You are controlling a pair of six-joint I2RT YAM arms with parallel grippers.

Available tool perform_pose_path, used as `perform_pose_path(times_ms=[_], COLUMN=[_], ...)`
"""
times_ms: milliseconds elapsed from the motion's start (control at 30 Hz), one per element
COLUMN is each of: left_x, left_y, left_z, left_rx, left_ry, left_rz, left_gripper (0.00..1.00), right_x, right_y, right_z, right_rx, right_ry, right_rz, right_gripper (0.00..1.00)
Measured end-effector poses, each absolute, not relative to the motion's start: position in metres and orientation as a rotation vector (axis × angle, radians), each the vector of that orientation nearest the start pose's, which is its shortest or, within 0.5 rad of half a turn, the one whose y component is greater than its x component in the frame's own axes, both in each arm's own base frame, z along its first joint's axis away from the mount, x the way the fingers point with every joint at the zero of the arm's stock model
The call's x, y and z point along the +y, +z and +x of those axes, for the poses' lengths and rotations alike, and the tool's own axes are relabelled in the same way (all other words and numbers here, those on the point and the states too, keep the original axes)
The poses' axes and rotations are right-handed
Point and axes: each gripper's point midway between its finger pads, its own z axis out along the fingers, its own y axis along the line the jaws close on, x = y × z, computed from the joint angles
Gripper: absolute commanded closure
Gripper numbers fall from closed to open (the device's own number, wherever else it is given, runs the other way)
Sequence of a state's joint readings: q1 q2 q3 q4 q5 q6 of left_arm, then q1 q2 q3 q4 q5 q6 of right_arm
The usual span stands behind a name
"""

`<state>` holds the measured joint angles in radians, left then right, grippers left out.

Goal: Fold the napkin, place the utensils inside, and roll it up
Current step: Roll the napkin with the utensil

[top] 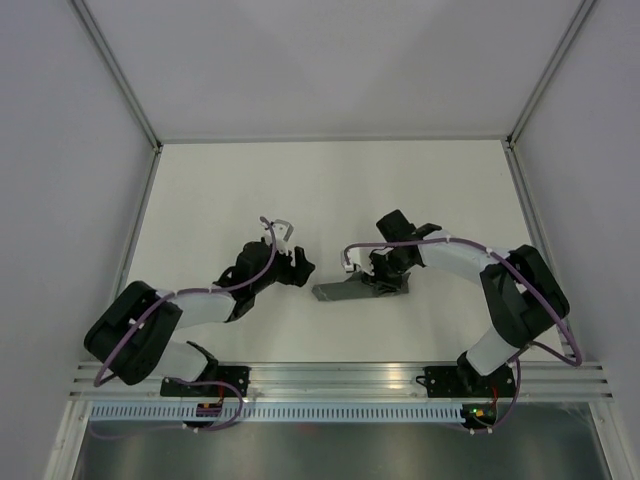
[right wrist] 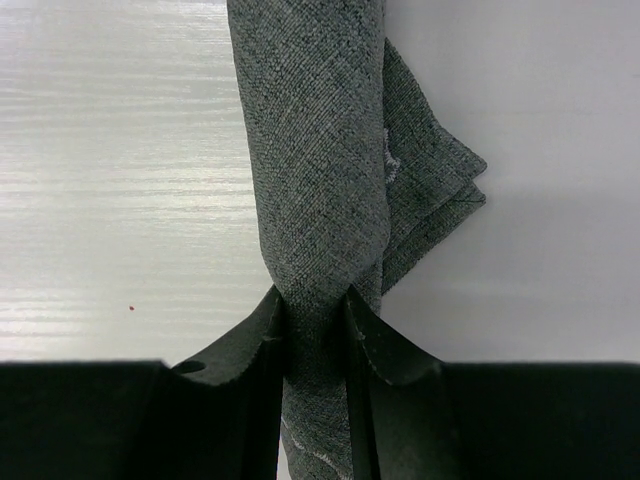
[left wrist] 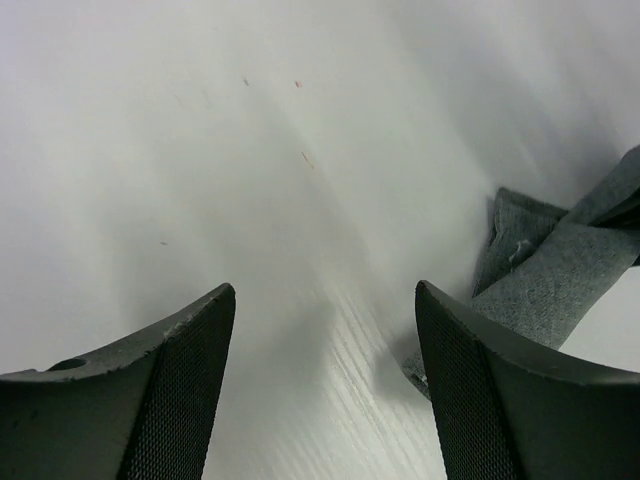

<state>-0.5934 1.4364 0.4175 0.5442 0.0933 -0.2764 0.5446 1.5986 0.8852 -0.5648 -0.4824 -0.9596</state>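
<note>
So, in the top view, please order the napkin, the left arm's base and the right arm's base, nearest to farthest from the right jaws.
1. napkin: clamped in those jaws, mid-table.
2. right arm's base: near edge, right side.
3. left arm's base: near edge, left side.

One grey napkin [top: 340,292], one white table [top: 330,190], and two arms: left arm [top: 190,310], right arm [top: 470,265].

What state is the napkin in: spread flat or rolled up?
Rolled up: the napkin lies as a thin strip from above, and the right gripper pinches a narrow bundle with folded corners sticking out.
</note>
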Motion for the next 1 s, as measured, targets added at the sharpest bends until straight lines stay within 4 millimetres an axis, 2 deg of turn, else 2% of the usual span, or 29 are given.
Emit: perform_pose_path(times_ms=[200, 333, 400, 533, 700, 833, 1000], left_x=[-0.211, -0.224, -0.235, -0.271, -0.317, -0.337, -0.359], left_y=[0.099, 0.129, 0.134, 0.133, 0.121, 0.104, 0.073], left_z=[0.287, 0.281, 0.273, 0.253, 0.231, 0.222, 0.208], left_rx=[1.823, 1.681, 1.637, 1.572, 1.505, 1.481, 1.454], left_ry=[-0.614, -0.606, -0.588, -0.539, -0.479, -0.434, -0.378], left_rz=[0.324, 0.415, 0.495, 0.719, 0.989, 1.140, 1.329], left_gripper=[0.21, 0.20, 0.20, 0.19, 0.16, 0.15, 0.15], right_x=[0.198, 0.198, 0.198, 0.198, 0.198, 0.198, 0.198], right_y=[0.021, 0.020, 0.020, 0.020, 0.020, 0.019, 0.019], right_z=[0.234, 0.235, 0.236, 0.237, 0.237, 0.237, 0.237], right_rx=[2.005, 2.064, 2.087, 2.125, 2.150, 2.169, 2.198], right_ry=[0.722, 0.810, 0.842, 0.886, 0.911, 0.937, 0.970], right_rz=[-1.893, -1.871, -1.865, -1.855, -1.852, -1.844, -1.829], right_gripper=[0.89, 0.89, 0.89, 0.90, 0.90, 0.90, 0.90])
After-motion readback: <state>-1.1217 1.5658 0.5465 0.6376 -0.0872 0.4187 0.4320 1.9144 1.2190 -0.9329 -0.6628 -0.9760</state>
